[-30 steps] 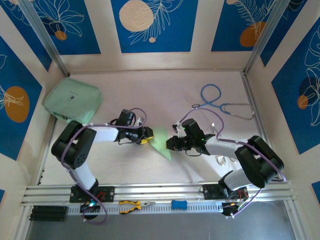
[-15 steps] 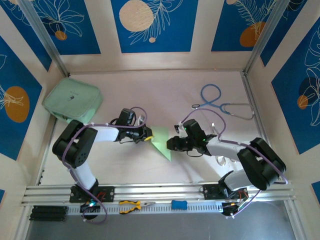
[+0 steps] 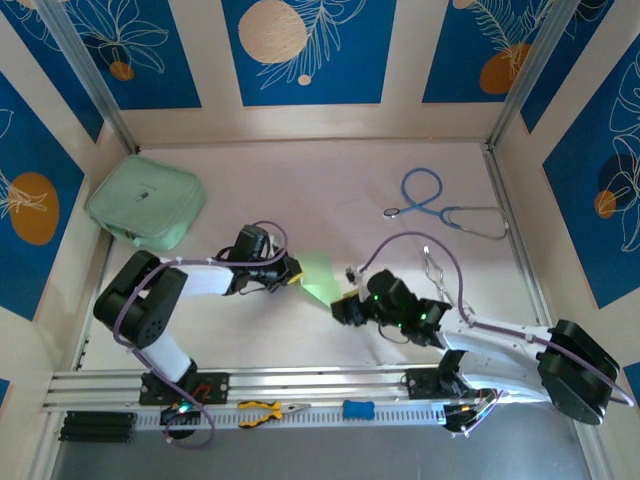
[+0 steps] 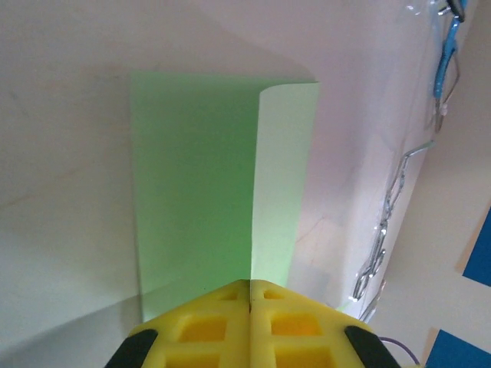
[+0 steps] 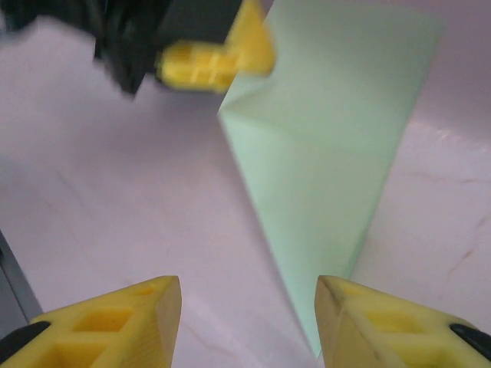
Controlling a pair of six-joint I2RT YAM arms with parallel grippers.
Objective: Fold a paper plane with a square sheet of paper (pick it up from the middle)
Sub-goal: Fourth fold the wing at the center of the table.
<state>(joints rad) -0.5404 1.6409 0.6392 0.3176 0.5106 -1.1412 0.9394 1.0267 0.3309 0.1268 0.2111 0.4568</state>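
One square sheet of paper (image 3: 318, 277), light green and folded, lies at the middle of the desk (image 3: 330, 180), between my two grippers. In the left wrist view one flap stands up along a crease. The left gripper (image 3: 294, 275) has its jaws pressed together, pinching the sheet's left edge. The right gripper (image 3: 340, 306) sits just off the sheet's pointed corner, jaws spread, holding nothing. Further out I count one mint-green pouch (image 3: 145, 205) at far left, one blue stethoscope (image 3: 440, 210) at far right, and one pair of pliers (image 3: 265, 410) on the front rail (image 3: 320, 385). The desk is pale and plain. The walls (image 3: 305, 50) around it carry blue panels with white leaves and orange discs.
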